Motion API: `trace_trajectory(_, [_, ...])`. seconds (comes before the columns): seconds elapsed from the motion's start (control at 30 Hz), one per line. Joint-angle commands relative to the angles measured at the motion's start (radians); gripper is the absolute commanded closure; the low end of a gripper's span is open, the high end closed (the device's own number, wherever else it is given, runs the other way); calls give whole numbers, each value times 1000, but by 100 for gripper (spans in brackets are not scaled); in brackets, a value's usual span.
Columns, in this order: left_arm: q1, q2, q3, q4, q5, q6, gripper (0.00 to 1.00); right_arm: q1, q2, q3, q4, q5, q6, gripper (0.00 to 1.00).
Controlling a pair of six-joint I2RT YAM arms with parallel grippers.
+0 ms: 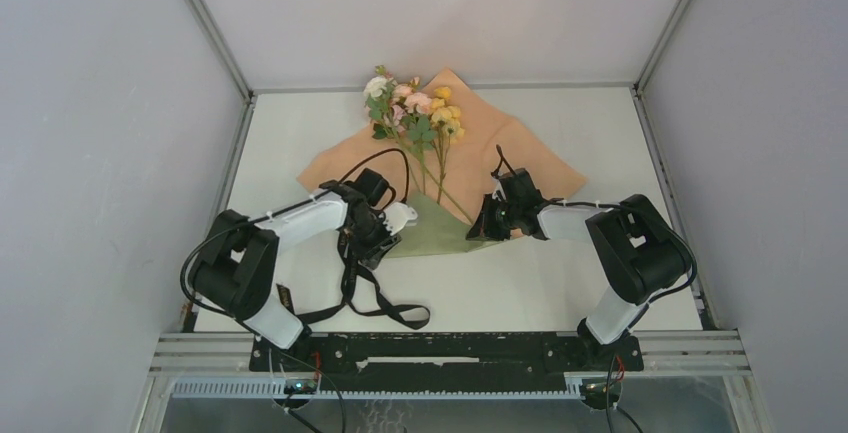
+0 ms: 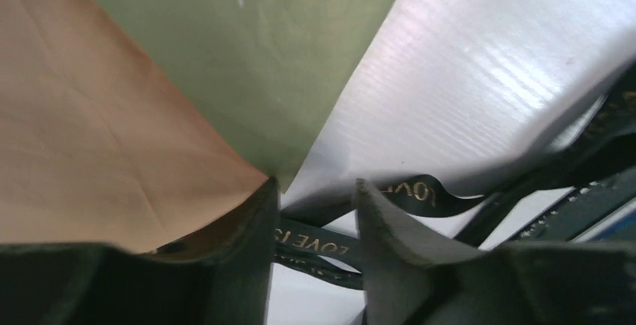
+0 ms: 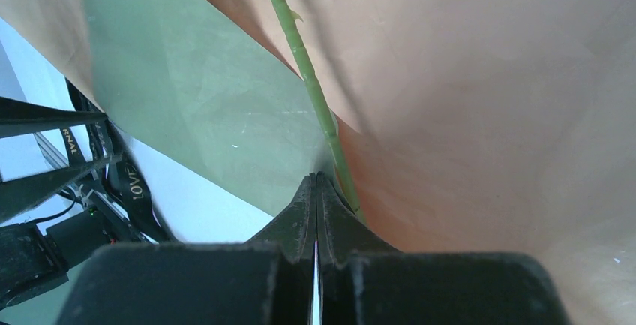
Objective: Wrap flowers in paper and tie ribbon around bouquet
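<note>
Top external view: a white table [image 1: 620, 133] carries a large square sheet of paper [image 1: 510, 143]. It lies as a diamond, peach-orange face up, with its near corner folded over to show the olive-green side. A small bunch of pink, white and yellow flowers [image 1: 415, 113] lies on the paper, blooms at the far corner and thin green stems running toward the fold. A long, floppy black ribbon [image 1: 385, 308] with gold lettering trails over the table's near left part. The left gripper [image 1: 405, 218] sits at the fold's left edge with its fingers spread; the paper's corner is just beside one finger. The right gripper [image 1: 480, 228] rests at the fold's right edge beside a stem, fingers pressed together; whether they pinch paper I cannot tell.
</note>
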Motion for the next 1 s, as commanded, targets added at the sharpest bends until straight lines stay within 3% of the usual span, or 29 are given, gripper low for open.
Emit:
trace_trajectory(0.0, [8, -47, 131, -11, 131, -37, 43, 8, 4, -30, -81, 38, -4, 100])
trace_trajectory(0.07, [21, 17, 168, 54, 150, -99, 35, 11, 2, -30, -76, 36, 1, 100])
trace_trajectory(0.27, [100, 210, 312, 147, 196, -281, 30, 12, -6, -30, -69, 29, 10, 100])
trace_trajectory(0.47, [104, 338, 393, 137, 350, -328, 24, 10, -22, -30, -73, 23, 9, 100])
trace_trajectory(0.6, [103, 366, 386, 120, 411, -329, 26, 16, -44, -12, -76, -1, 11, 100])
trace_trajectory(0.67, [104, 354, 373, 116, 437, -314, 33, 27, -60, 11, -76, -30, -1, 100])
trace_trajectory(0.77, [104, 336, 358, 93, 476, -285, 51, 44, -88, 93, -112, -66, -51, 97])
trace_trajectory(0.93, [104, 314, 352, 51, 515, -244, 95, 45, -99, 251, -202, 22, -149, 87])
trace_trajectory(0.97, [104, 307, 349, 45, 516, -240, 99, 43, -82, 286, -235, 57, -169, 83])
